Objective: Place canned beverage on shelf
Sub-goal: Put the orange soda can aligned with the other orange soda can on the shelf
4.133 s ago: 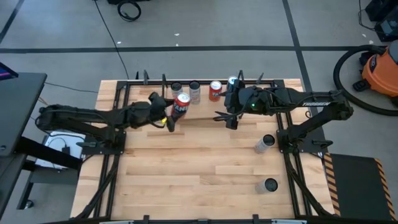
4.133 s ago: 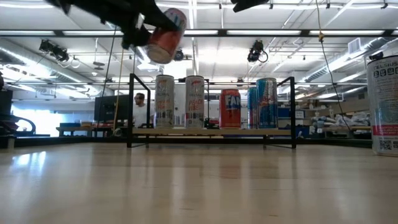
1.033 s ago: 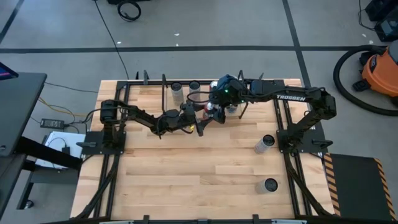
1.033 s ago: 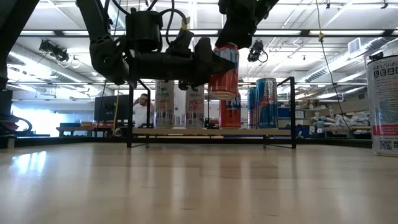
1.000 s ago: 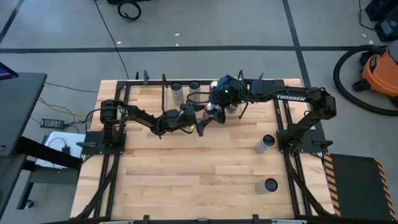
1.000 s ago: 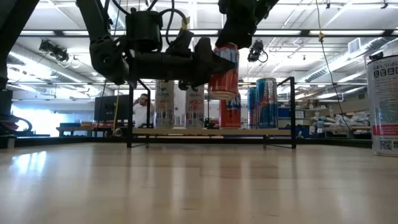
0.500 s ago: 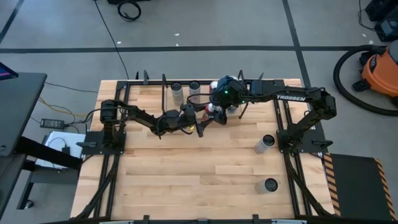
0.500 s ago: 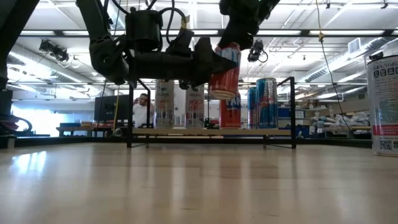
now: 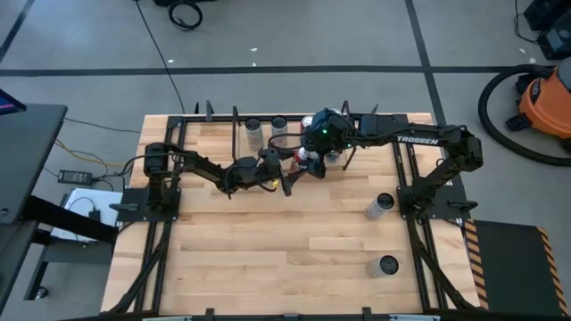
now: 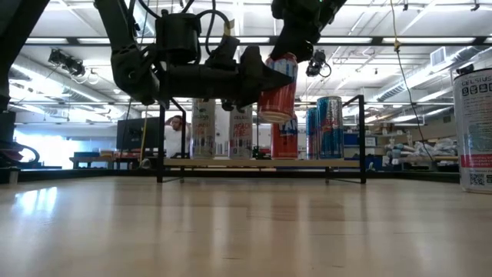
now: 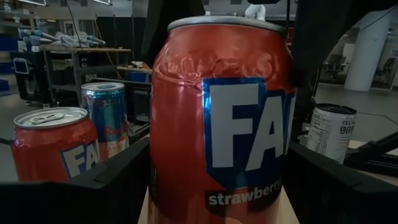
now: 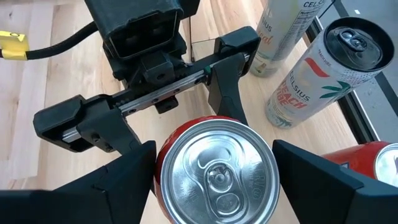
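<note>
The left gripper [image 10: 257, 77] is clamped sideways on a red strawberry can [image 10: 277, 88], its fingers [image 12: 227, 81] pressed against the can's two sides. The can is held in the air, slightly tilted, just in front of the shelf [image 10: 261, 163]. The right gripper [image 12: 214, 177] is set over the can's top from above — its fingers are spread to either side of the lid, and contact cannot be told. On the shelf, at the desk's [image 9: 285, 241] far edge, two tall white cans [image 10: 204, 127], another red can [image 11: 53, 146] and two blue cans [image 10: 329, 127] are seen upright. Two more cans [image 9: 380, 206] are found near the desk's right side — well apart from the shelf.
</note>
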### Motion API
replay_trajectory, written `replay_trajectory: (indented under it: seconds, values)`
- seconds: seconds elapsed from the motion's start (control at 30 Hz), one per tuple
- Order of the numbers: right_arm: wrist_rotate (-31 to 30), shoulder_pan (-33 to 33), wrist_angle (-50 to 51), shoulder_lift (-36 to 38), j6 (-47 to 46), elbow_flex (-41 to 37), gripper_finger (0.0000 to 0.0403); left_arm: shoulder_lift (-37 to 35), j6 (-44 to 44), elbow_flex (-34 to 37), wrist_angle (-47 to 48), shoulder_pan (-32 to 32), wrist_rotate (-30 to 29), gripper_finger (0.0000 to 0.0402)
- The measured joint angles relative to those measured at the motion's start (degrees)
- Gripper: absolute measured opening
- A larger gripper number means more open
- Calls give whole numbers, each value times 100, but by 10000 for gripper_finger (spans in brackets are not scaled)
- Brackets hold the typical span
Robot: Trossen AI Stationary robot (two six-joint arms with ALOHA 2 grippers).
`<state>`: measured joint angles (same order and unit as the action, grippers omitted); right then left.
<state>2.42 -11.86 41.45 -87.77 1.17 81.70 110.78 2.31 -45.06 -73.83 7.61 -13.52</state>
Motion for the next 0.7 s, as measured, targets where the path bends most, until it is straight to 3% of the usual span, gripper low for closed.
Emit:
replay_trajectory:
  seconds: [0.37, 0.7]
  values:
    - [-3, -17, -156, 0, 184, -8, 331, 0, 12, 0, -51, 9, -55, 314]
    - [42, -17, -26, -7, 191, -12, 394, -6, 9, -4, -89, 12, -44, 314]
